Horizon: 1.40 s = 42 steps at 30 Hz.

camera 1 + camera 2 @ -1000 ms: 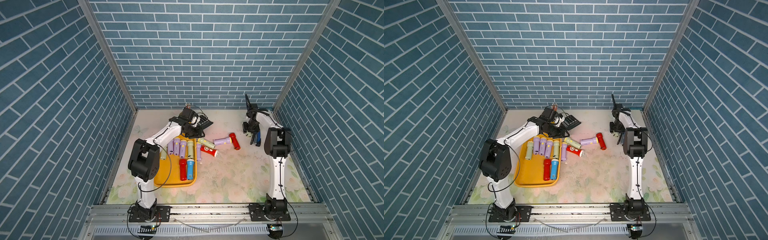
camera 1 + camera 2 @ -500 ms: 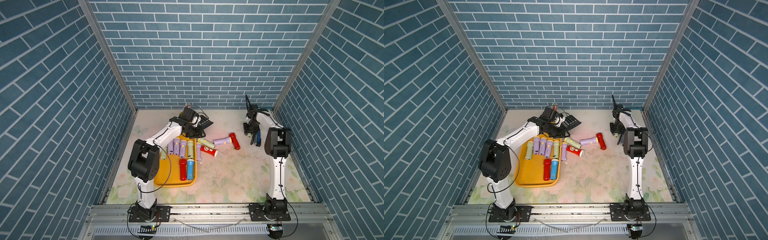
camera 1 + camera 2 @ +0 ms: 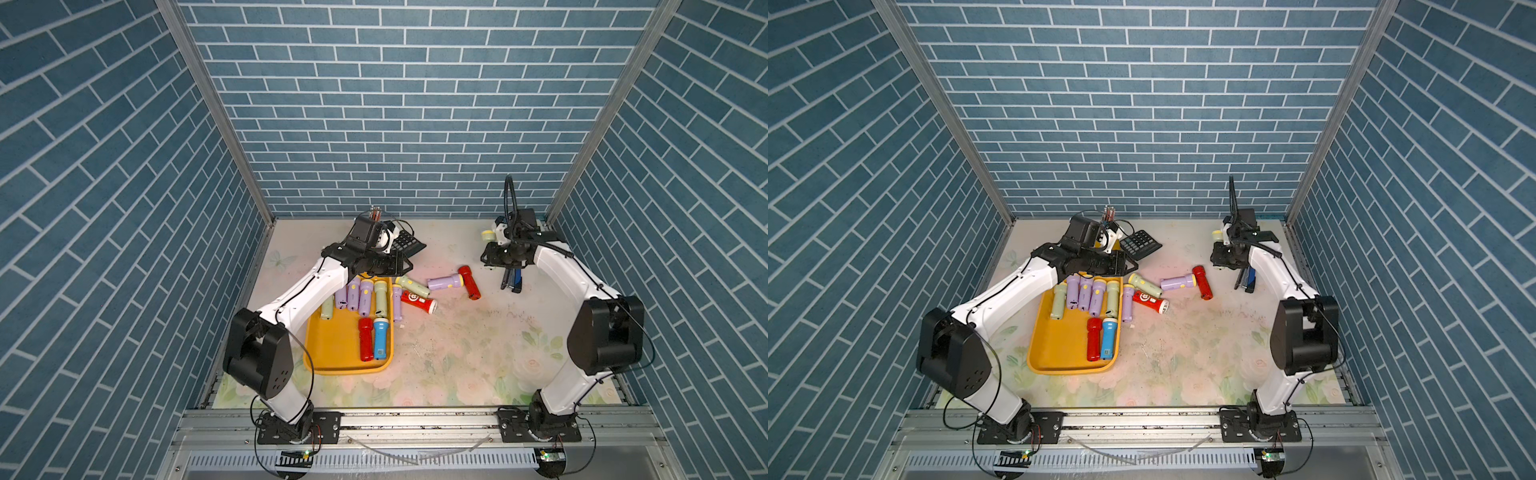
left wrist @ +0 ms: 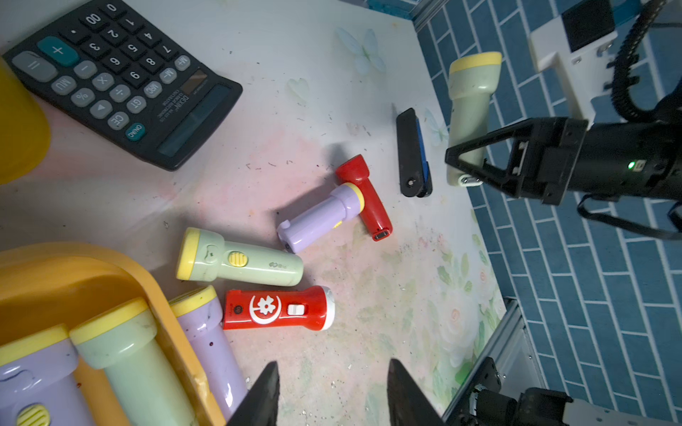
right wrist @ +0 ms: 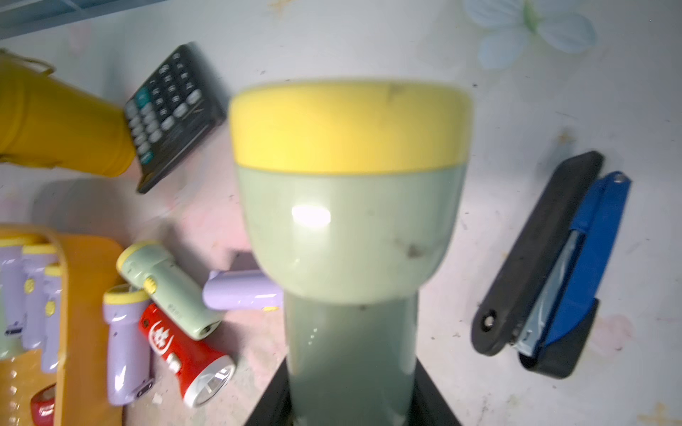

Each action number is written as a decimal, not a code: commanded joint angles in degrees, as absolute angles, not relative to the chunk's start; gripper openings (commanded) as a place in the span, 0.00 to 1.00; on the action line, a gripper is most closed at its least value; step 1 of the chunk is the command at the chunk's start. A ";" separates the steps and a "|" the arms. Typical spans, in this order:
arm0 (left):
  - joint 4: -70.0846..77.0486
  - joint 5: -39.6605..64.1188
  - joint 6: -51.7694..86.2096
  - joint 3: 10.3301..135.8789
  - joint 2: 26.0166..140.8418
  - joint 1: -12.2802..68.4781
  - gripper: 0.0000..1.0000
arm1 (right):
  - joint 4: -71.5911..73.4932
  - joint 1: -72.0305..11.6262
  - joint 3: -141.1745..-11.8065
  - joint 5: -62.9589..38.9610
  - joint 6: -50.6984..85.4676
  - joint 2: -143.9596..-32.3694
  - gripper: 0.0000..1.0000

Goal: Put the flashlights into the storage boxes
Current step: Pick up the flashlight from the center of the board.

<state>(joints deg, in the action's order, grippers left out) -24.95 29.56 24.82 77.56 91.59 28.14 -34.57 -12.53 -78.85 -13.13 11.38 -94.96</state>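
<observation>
My right gripper (image 5: 350,391) is shut on the handle of a pale green flashlight (image 5: 350,228) with a yellow head, held raised at the back right (image 3: 487,237). The orange-yellow storage box (image 3: 336,349) lies at the left with several flashlights in it. Four more lie loose on the table: a pale green one (image 3: 411,286), a red one with a flower mark (image 3: 417,303), a lilac one (image 3: 444,283) and a plain red one (image 3: 469,282). Another lilac one (image 3: 397,303) lies against the box's right rim. My left gripper (image 4: 332,391) hovers open and empty over the box's far right corner.
A black calculator (image 3: 405,241) lies behind the box, leaning on a yellow pencil cup (image 4: 18,121). A blue-black stapler (image 3: 512,280) lies just below my right gripper. Blue brick walls close in the table on three sides.
My right gripper has closed on the pale green flashlight. The left arm has drawn back a little, raising its gripper.
</observation>
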 commanded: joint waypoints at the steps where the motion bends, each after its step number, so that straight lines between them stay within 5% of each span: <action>1: -16.99 31.33 28.06 73.76 87.97 29.21 0.48 | -24.13 -16.22 -70.69 -16.63 14.39 -87.62 0.26; 14: 1.79 35.49 29.85 62.86 79.31 36.34 0.53 | 7.27 -28.32 -44.76 -25.19 23.37 -67.84 0.23; 36: 3.23 29.26 30.32 61.25 81.54 40.34 0.54 | 16.84 -41.03 -41.37 -21.27 26.10 -66.16 0.23; 42: 1.81 28.45 30.06 61.26 81.07 40.34 0.48 | 17.03 -41.75 -41.56 -20.93 26.09 -67.15 0.23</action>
